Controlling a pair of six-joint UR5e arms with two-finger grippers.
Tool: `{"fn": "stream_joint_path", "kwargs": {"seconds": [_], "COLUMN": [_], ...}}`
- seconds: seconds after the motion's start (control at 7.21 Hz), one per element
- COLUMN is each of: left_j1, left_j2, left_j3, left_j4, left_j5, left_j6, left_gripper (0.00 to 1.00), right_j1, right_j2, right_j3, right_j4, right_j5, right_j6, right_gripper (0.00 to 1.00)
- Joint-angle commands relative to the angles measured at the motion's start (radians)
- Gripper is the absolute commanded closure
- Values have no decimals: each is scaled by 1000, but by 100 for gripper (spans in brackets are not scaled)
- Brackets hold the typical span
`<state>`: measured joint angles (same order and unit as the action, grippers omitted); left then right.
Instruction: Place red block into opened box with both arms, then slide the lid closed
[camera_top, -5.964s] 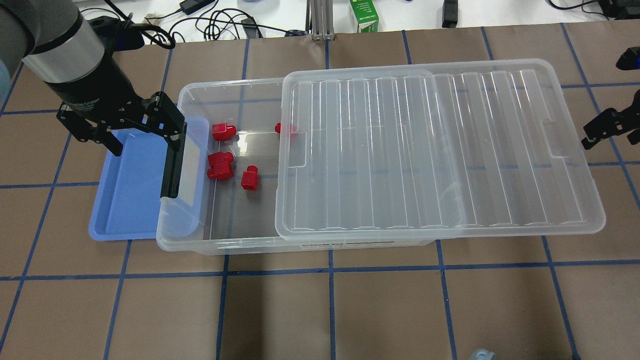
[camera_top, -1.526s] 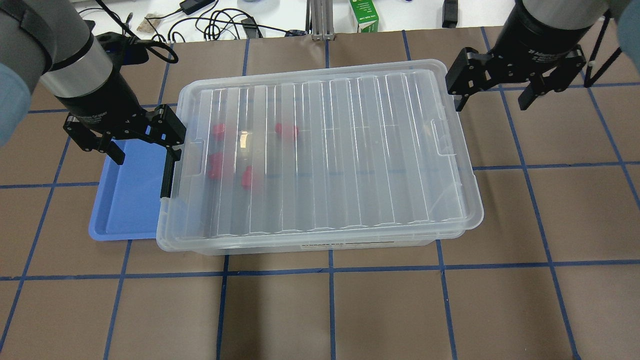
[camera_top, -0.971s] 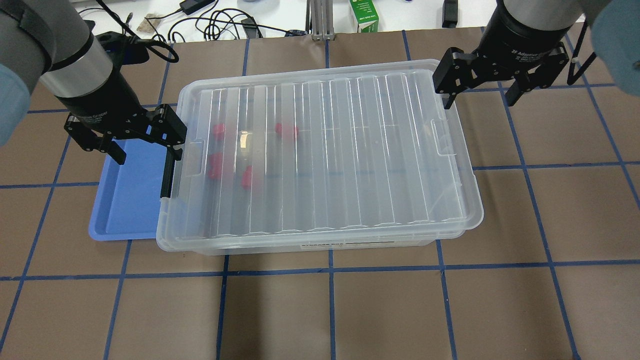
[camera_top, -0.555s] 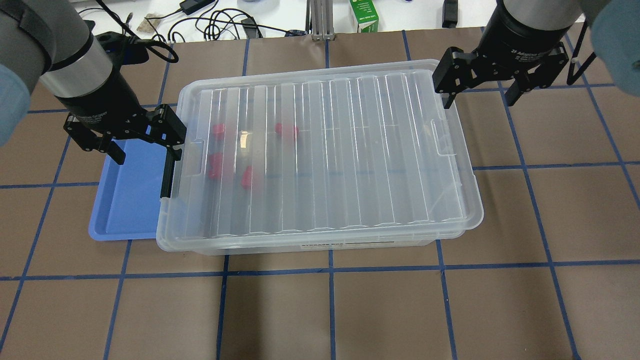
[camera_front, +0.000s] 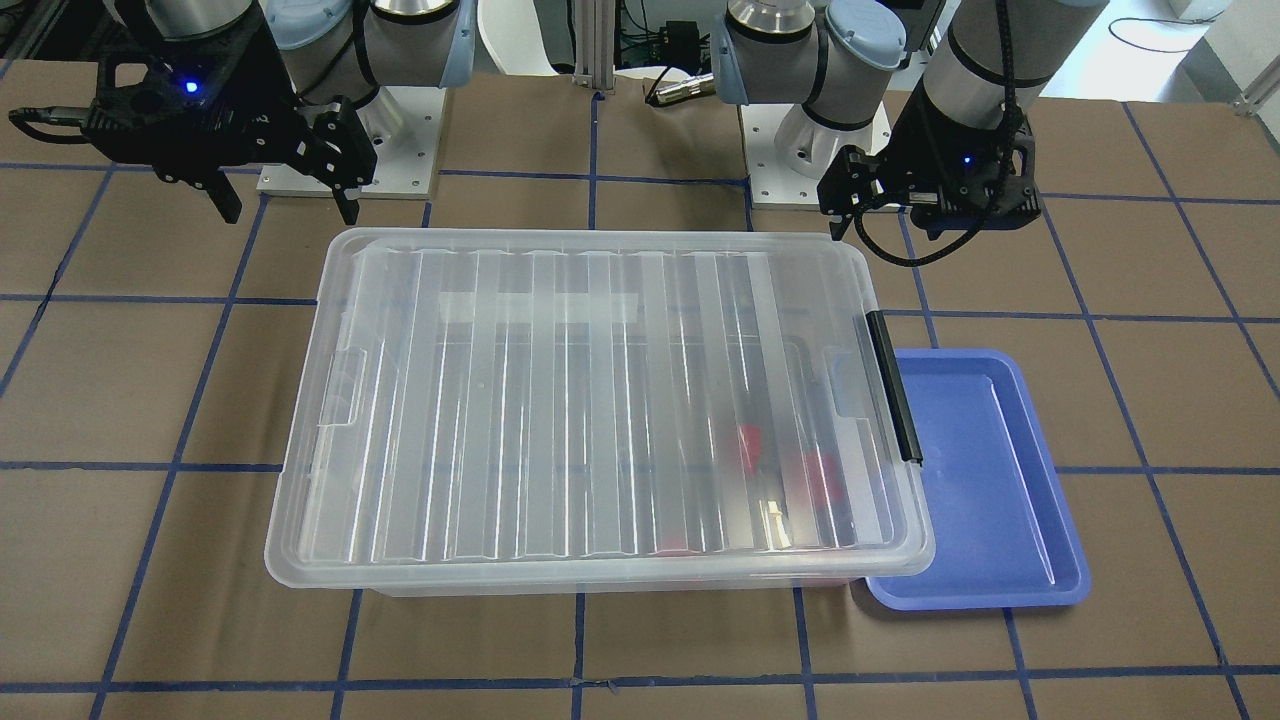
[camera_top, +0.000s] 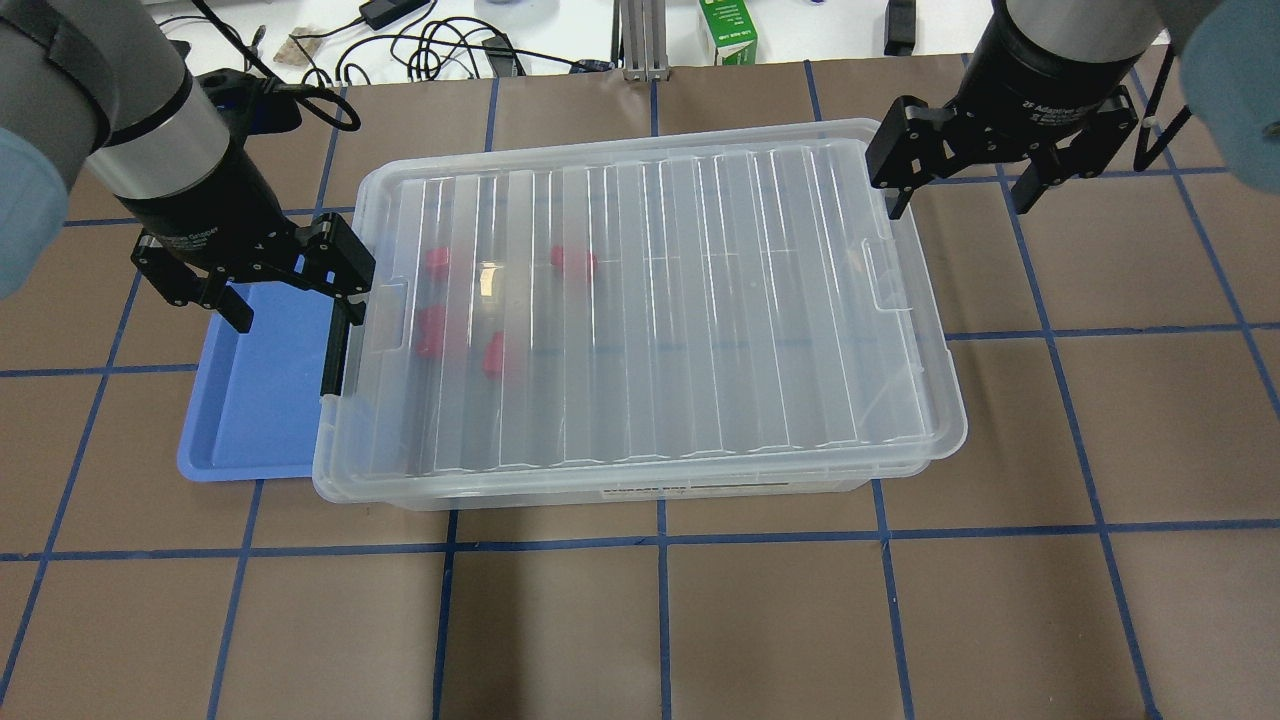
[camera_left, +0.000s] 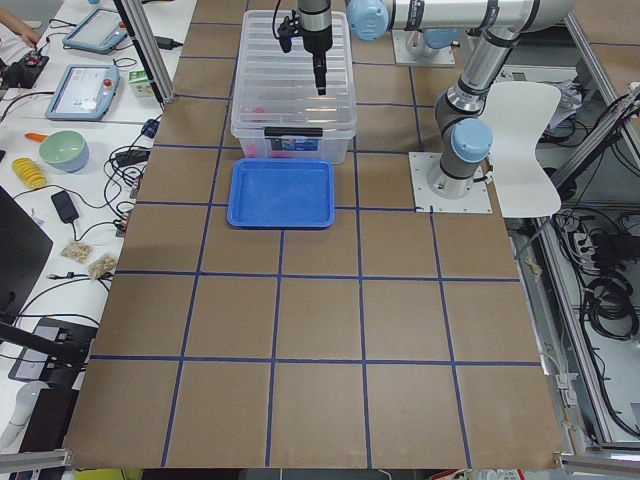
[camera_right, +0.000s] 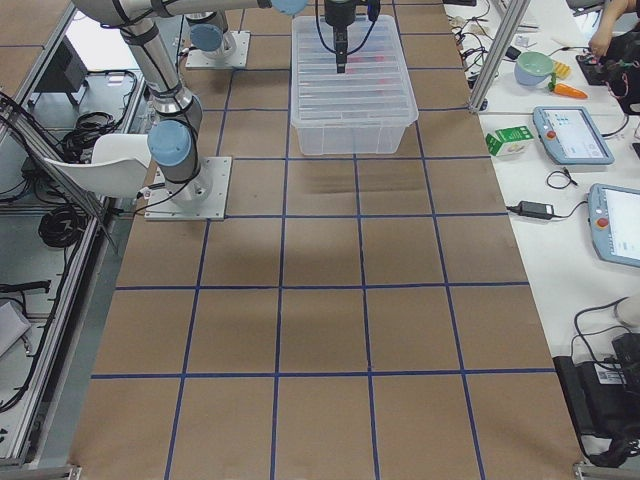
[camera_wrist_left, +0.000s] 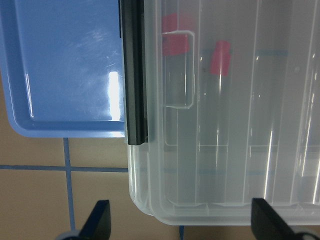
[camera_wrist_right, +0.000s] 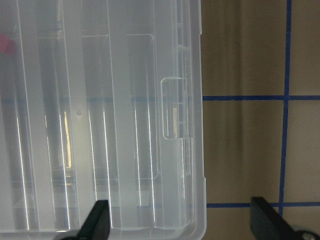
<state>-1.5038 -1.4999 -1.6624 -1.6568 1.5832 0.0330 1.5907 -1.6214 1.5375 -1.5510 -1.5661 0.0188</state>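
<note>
The clear ribbed lid (camera_top: 650, 300) lies over the whole clear box (camera_top: 500, 495). Several red blocks (camera_top: 572, 261) show blurred through it near the box's left end, and two (camera_wrist_left: 220, 57) appear in the left wrist view. My left gripper (camera_top: 297, 315) hangs open above the box's short end with the black bar (camera_top: 335, 345), holding nothing. It straddles that corner in its wrist view (camera_wrist_left: 182, 225). My right gripper (camera_top: 958, 200) is open and empty over the far right corner of the lid, its fingertips (camera_wrist_right: 97, 220) spread wide.
A shallow blue tray (camera_top: 250, 400) lies against the box's left end, partly under its rim. Cables and a green carton (camera_top: 728, 30) lie beyond the table's far edge. Brown table with a blue tape grid (camera_top: 660, 540) stretches in front of the box.
Six seconds ago the lid lay shifted right with the box's left end open; now it covers the box. The right gripper came in from the right edge. Over the last second almost nothing moved.
</note>
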Motion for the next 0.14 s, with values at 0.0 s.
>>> {"fn": "stream_joint_path", "kwargs": {"seconds": [0.0], "left_j1": [-1], "left_j2": [1], "left_j3": [-2], "left_j4": [0], "left_j5": [0], "left_j6": [-1], "left_gripper": [0], "right_j1": [0], "right_j2": [0], "right_j3": [1], "right_j4": [0], "right_j5": [0], "right_j6": [0], "right_gripper": [0]}}
